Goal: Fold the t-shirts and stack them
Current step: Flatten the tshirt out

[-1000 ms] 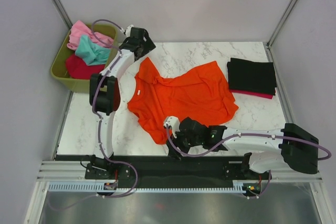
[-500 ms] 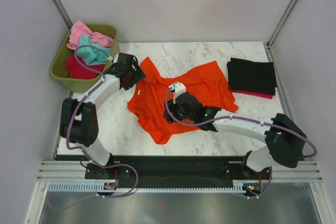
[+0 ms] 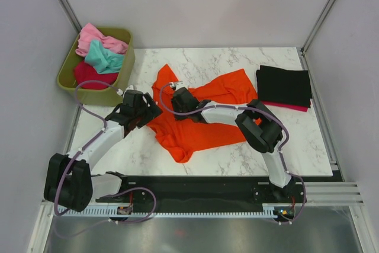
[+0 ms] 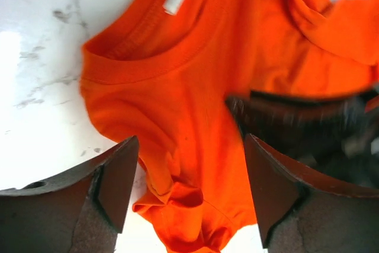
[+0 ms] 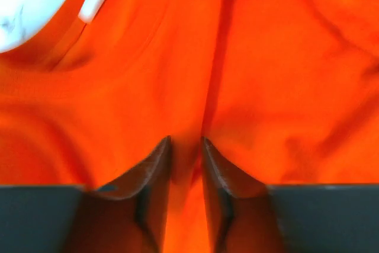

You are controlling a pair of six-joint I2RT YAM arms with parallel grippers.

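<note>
The large orange t-shirt (image 3: 207, 124) lies crumpled on the marble table, collar to the left. My left gripper (image 3: 144, 109) is open at the shirt's left edge. In the left wrist view its jaws (image 4: 189, 191) straddle a bunched fold of the orange shirt (image 4: 189, 69) without gripping it. My right gripper (image 3: 177, 99) sits on the shirt near the collar. In the right wrist view its fingers (image 5: 186, 149) are nearly closed on a pinched ridge of the orange cloth (image 5: 266, 87). A folded black shirt (image 3: 284, 85) lies on a crimson one (image 3: 291, 106) at the back right.
An olive-green bin (image 3: 121, 74) at the back left holds pink (image 3: 98, 38), teal (image 3: 105, 58) and dark red (image 3: 89, 75) shirts. Bare marble (image 3: 296, 140) shows at the near right and bare marble (image 3: 100, 128) at the near left. Grey walls enclose the table.
My left gripper swung from beside the bin toward me along the shirt's left edge. My right gripper travelled from the near hem up to the collar area. The shirt lies about as wide as before.
</note>
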